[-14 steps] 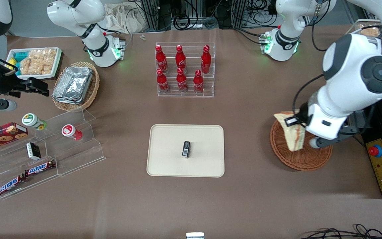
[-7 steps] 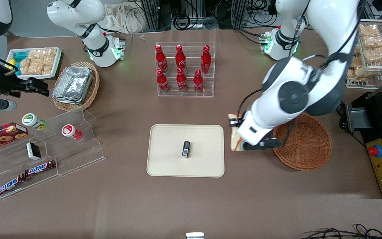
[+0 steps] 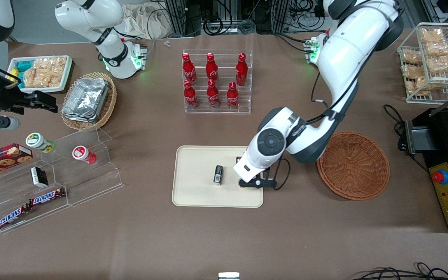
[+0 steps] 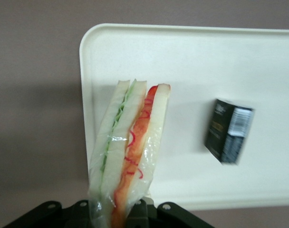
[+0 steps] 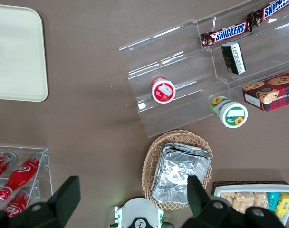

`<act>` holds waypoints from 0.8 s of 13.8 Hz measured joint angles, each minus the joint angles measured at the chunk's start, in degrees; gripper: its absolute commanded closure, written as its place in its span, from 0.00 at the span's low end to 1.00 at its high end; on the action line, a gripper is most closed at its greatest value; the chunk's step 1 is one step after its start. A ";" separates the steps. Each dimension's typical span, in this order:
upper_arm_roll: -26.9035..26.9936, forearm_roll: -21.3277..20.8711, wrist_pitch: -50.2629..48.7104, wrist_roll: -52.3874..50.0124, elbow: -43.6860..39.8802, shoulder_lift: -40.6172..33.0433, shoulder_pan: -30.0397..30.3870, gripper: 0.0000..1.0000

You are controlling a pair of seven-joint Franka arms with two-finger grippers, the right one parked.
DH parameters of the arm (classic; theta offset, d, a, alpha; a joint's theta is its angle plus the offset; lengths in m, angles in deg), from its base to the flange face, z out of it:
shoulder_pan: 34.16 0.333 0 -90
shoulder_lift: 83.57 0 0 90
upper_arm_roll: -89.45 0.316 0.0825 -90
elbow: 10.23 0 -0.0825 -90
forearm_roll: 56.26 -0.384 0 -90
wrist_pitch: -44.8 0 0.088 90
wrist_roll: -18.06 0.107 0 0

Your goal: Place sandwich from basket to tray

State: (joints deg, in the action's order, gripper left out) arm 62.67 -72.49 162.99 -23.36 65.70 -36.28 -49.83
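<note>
My left gripper (image 3: 252, 182) hangs over the edge of the cream-beige tray (image 3: 196, 163) that is nearest the reddish-brown wicker basket (image 3: 353, 165). The arm's wrist hides the sandwich in the front view. In the left wrist view the gripper (image 4: 123, 213) is shut on the wrapped sandwich (image 4: 128, 152), a white-bread wedge with green and red-orange layers. It is held on edge just above the tray (image 4: 201, 57). A small black box (image 3: 218, 174) lies in the middle of the tray, beside the sandwich (image 4: 228, 130). The basket holds nothing.
A clear rack of red bottles (image 3: 217, 81) stands farther from the camera than the tray. A stepped acrylic shelf (image 3: 72, 171) with snacks and a tan basket of foil trays (image 3: 88, 99) lie toward the parked arm's end. A wire rack of snack bags (image 3: 432, 58) stands toward the working arm's end.
My left gripper has carried the sandwich out of the basket and sideways to the tray's edge. The basket is left empty.
</note>
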 measured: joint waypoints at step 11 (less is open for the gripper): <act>1.48 -8.36 4.37 -2.31 -1.89 5.31 -0.38 0.00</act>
State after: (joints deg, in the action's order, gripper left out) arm 64.14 -80.85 167.36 -25.68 63.81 -30.96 -50.21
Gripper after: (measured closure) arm 0.366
